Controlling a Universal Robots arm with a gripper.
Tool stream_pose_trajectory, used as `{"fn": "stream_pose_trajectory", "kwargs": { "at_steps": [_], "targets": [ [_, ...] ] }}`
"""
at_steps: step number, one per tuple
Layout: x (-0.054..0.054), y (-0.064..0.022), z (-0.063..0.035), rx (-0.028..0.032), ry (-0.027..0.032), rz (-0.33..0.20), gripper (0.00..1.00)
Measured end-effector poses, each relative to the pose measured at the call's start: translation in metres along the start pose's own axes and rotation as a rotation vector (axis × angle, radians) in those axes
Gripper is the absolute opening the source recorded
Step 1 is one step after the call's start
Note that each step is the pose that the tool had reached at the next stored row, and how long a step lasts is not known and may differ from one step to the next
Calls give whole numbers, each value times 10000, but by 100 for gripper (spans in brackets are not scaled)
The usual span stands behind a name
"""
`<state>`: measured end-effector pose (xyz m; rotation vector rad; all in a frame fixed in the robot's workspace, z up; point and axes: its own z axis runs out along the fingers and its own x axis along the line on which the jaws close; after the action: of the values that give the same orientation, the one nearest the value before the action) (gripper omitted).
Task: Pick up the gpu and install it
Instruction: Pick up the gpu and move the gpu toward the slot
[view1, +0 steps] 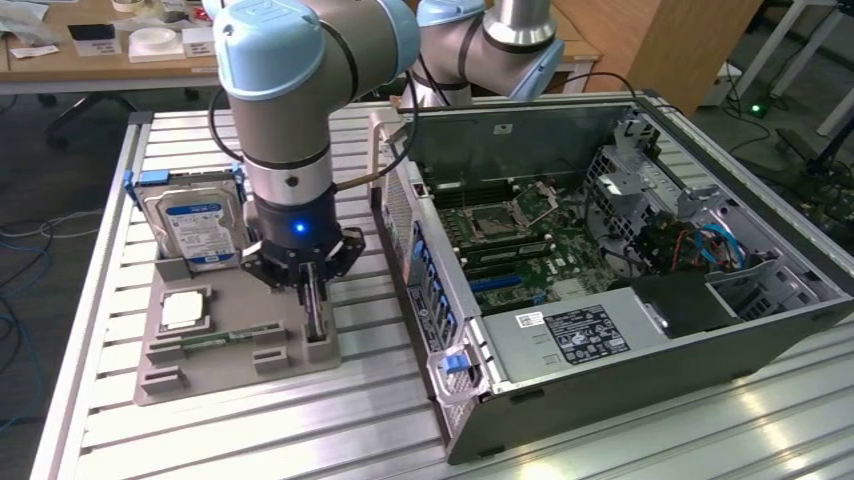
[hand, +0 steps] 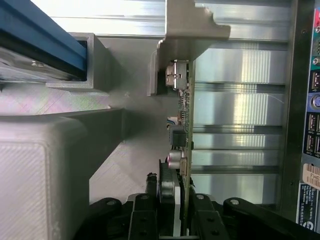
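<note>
Pickup stage: gpu in its tray slot, nothing installed yet.
Exterior view: gripper (view1: 311, 290) low over the gpu (view1: 316, 325), which stands on edge in the grey tray (view1: 214, 378) slot nearest the open computer case (view1: 561, 400); tray also holds hard drive (view1: 198, 225), processor (view1: 183, 310), memory stick (view1: 220, 338). Wrist view: gripper (hand: 172, 220) straddles the gpu (hand: 184, 125) edge; clamped on it.

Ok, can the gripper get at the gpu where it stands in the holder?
Yes: the gripper is down over the gpu, which stands on edge in the grey holder; nothing lies between them, and the hard drive stands off to the side.
</note>
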<state>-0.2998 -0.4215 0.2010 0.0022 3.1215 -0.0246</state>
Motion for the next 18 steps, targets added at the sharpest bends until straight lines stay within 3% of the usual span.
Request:
{"fn": "stream_pose_trajectory", "kwargs": {
  "at_steps": [18],
  "targets": [
    [-14, 0, 0, 1, 1, 0, 28]
  ]
}}
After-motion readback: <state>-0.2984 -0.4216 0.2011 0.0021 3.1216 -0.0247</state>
